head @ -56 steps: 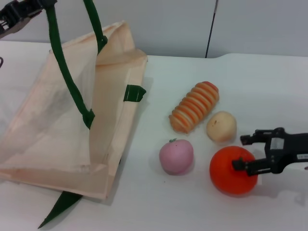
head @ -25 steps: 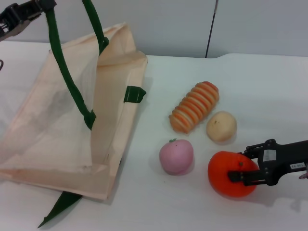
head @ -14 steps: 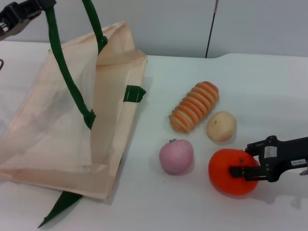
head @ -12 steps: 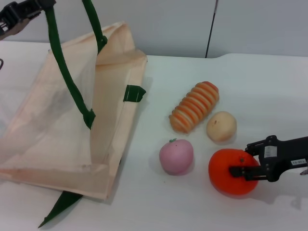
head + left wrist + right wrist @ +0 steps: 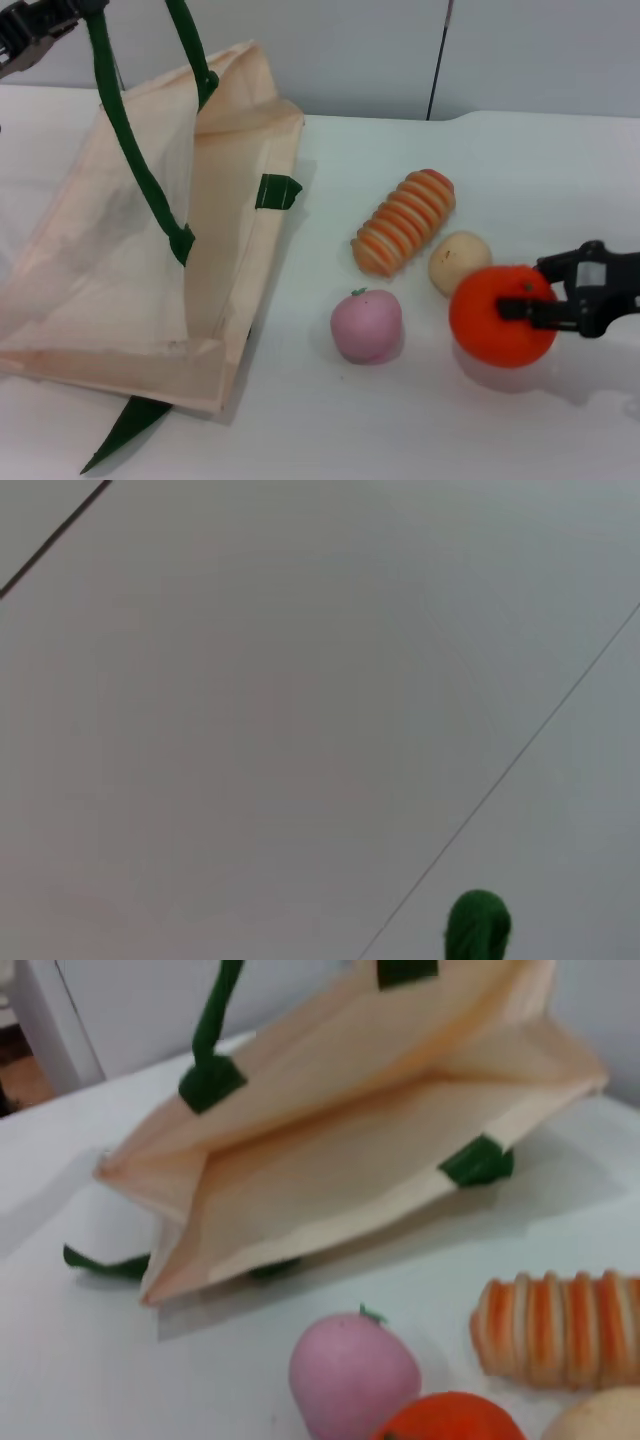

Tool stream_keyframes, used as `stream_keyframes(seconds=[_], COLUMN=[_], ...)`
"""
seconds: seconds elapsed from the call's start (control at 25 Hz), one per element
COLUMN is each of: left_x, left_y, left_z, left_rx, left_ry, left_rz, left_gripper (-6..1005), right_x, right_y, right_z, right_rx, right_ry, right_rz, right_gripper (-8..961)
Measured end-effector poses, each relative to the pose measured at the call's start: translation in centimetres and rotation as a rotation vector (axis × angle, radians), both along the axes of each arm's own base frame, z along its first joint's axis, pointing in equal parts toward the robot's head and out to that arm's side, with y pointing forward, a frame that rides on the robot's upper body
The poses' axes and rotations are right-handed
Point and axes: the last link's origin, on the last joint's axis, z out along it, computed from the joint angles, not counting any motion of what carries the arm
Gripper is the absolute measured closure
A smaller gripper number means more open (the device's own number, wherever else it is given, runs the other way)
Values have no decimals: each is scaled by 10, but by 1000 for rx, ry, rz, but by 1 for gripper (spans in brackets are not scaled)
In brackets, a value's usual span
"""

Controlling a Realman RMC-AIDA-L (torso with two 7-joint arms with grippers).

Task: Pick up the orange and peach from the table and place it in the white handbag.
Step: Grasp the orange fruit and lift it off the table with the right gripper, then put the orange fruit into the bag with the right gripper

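The orange [image 5: 495, 322] is held just above the table, its shadow under it, with my right gripper [image 5: 526, 290] shut on it from the right side. Only its top edge shows in the right wrist view [image 5: 448, 1418]. The pink peach [image 5: 367, 325] [image 5: 352, 1374] sits on the table to the orange's left. The white handbag [image 5: 110, 270] [image 5: 340, 1160] lies at the left with its mouth held open. My left gripper [image 5: 35, 25] is at the top left corner, shut on the bag's green handle [image 5: 130, 140], holding it up.
A ridged orange-and-cream striped item [image 5: 403, 222] [image 5: 560, 1330] and a tan ball [image 5: 458, 262] [image 5: 600, 1420] lie just behind the peach and the orange. A green strap end [image 5: 125, 430] trails from the bag toward the table's front edge.
My right gripper closed in on the orange and has lifted it off the table, up and slightly right. The left gripper keeps holding the handle, at the same height.
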Motion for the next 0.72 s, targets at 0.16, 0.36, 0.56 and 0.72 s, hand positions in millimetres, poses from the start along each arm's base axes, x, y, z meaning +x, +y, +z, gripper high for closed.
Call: stream_keyframes(seconds=[0.16,0.36,0.56,0.72], left_x=[0,4,9,16], left_y=[0,0,3,7], left_z=[0,0,-1,-2], left_rx=[-2,-4,0,-6], left_ry=[-3,-24,-49,-51], left_rz=[0,-23,-36,-60], left_gripper=[877,877,877,877], right_x=[-8,-31,-77,-114], right_y=[2,15,34,49], right_z=[14,18,0,-28], right_rx=[33,77,42,7], right_ry=[43,121,194,201], right_rz=[28,85,198,261], right_gripper=[552,592,635,673])
